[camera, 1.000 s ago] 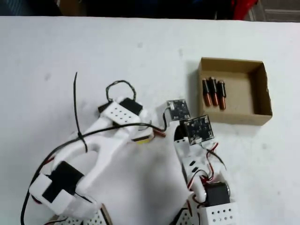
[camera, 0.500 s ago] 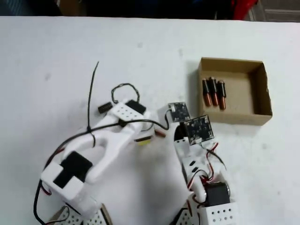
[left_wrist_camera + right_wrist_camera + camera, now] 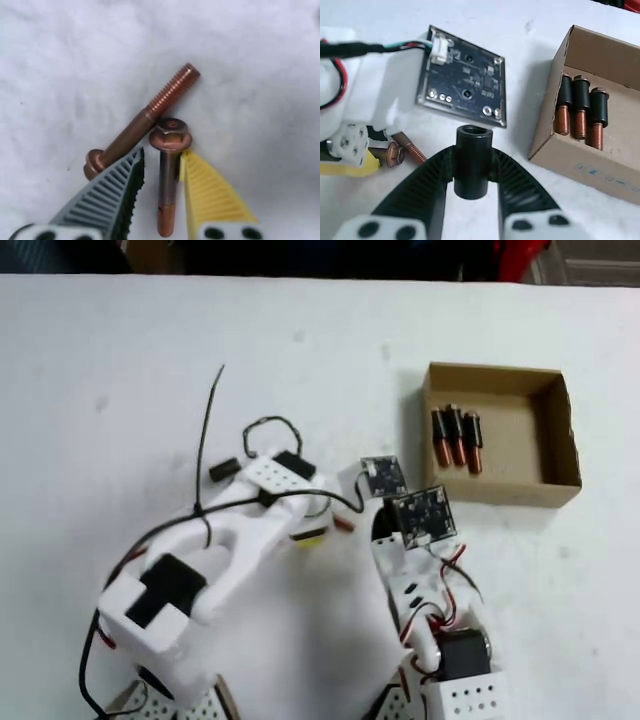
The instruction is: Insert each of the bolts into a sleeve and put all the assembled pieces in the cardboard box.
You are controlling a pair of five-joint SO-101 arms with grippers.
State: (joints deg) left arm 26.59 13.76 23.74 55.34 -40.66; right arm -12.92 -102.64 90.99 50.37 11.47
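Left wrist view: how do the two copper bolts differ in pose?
The inner bolt lies inside the open left gripper, head pointing away from it. The outer bolt lies slanted outside it, beside the grey finger, threads plainly showing. Both are copper-coloured, flanged, sleeveless, flat on the table.

Bright, even light, soft faint shadows, mild glare on white table (image 3: 150, 330)

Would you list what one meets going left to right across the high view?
Left gripper → loose bolt → right arm's wrist camera board → three assembled pieces → right wall of the cardboard box.
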